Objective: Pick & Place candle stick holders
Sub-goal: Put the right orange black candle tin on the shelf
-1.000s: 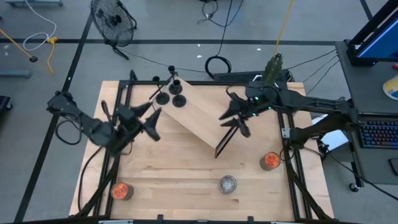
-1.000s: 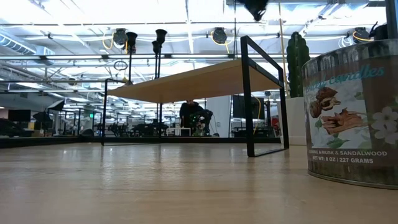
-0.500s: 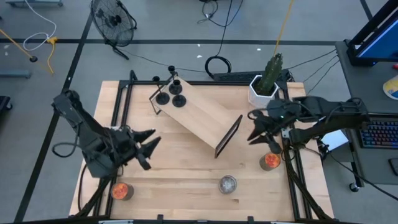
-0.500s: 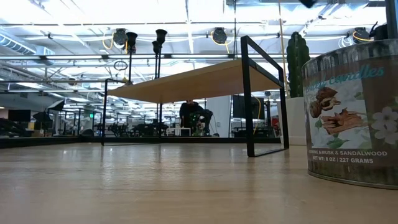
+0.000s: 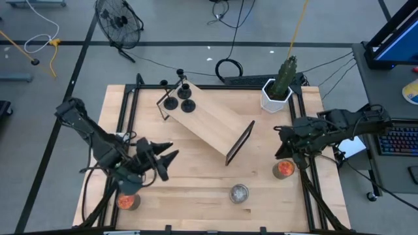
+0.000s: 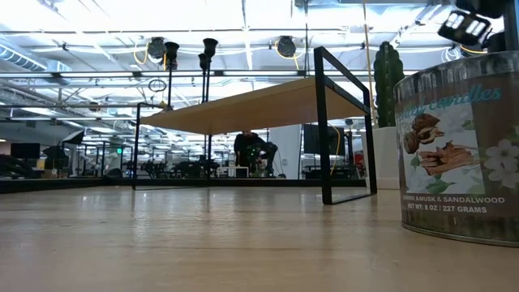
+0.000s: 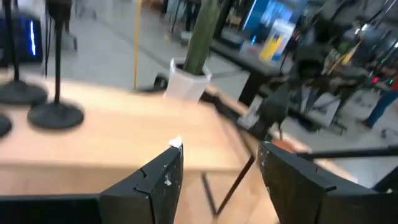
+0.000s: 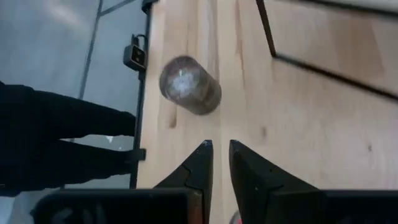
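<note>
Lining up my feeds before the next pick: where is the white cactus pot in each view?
High view: white cactus pot at the table's far right corner.
Low view: pot just right of the shelf's front leg.
Left wrist view: pot beyond the shelf top.
Right wrist view: not in it.
Shared landmark: the black-framed wooden shelf.

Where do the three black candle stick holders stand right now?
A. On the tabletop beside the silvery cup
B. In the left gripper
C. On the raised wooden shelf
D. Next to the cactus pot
C: the high view shows the black candle stick holders clustered at one end of the raised wooden shelf, away from both grippers.
</note>
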